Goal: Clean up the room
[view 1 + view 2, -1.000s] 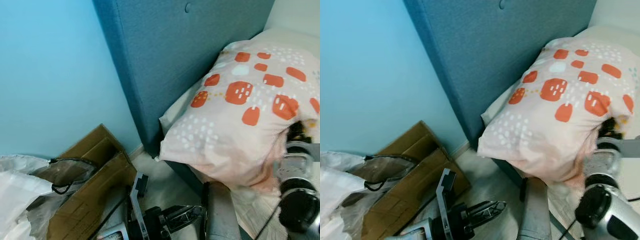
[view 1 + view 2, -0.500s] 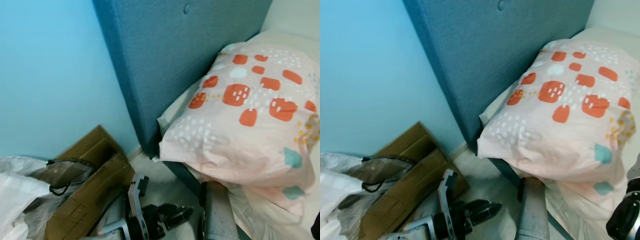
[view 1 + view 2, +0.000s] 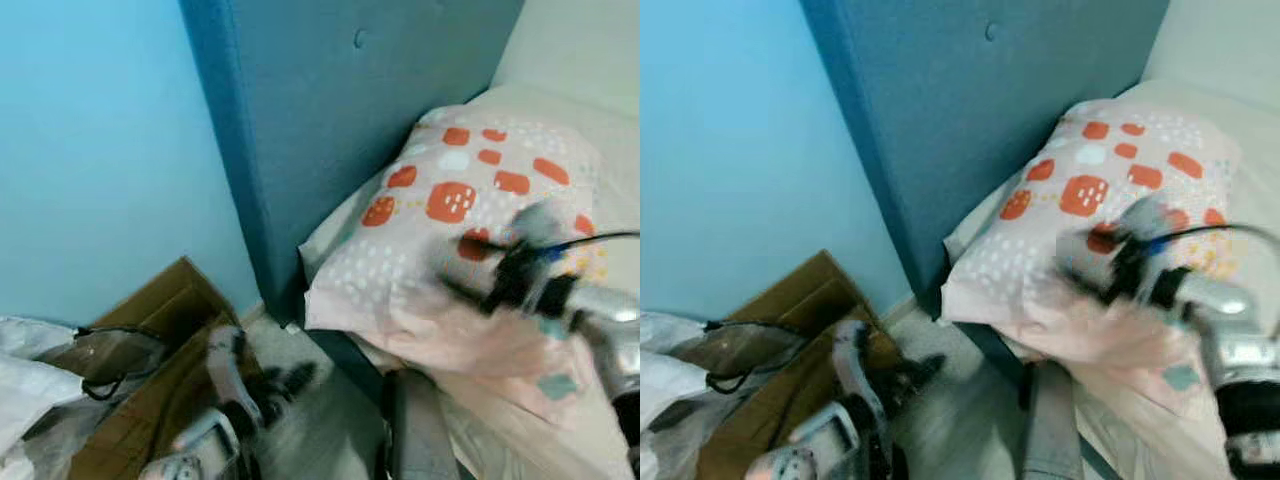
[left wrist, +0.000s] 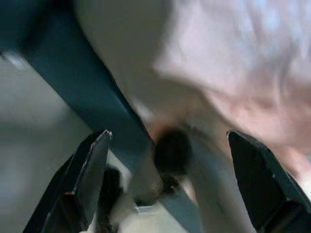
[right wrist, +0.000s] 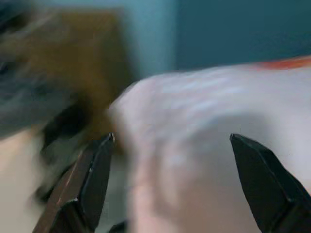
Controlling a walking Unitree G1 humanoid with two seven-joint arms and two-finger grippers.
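A pale pink pillow (image 3: 430, 235) with orange patches lies at the head of the bed, overhanging the edge. My right gripper (image 3: 455, 268) is blurred by motion and hovers over the pillow's near side with its fingers spread wide and nothing between them. In the right wrist view the pillow (image 5: 204, 121) lies just beyond the open fingers (image 5: 92, 184). My left gripper (image 3: 285, 378), also blurred, is low by the floor beside the bed, open and empty. Its wrist view looks at the blue bed frame (image 4: 82, 97) and the pillow's underside (image 4: 243, 63).
A tall blue headboard (image 3: 330, 120) stands behind the pillow against a light blue wall (image 3: 100, 150). A flattened cardboard box (image 3: 170, 330) and a white plastic bag (image 3: 30, 380) lie on the floor at the left. A grey post (image 3: 415, 430) rises beside the bed.
My right arm has swung up from the lower right and now reaches across the pillow. The left gripper has shifted left toward the cardboard box. The camera has also moved a little.
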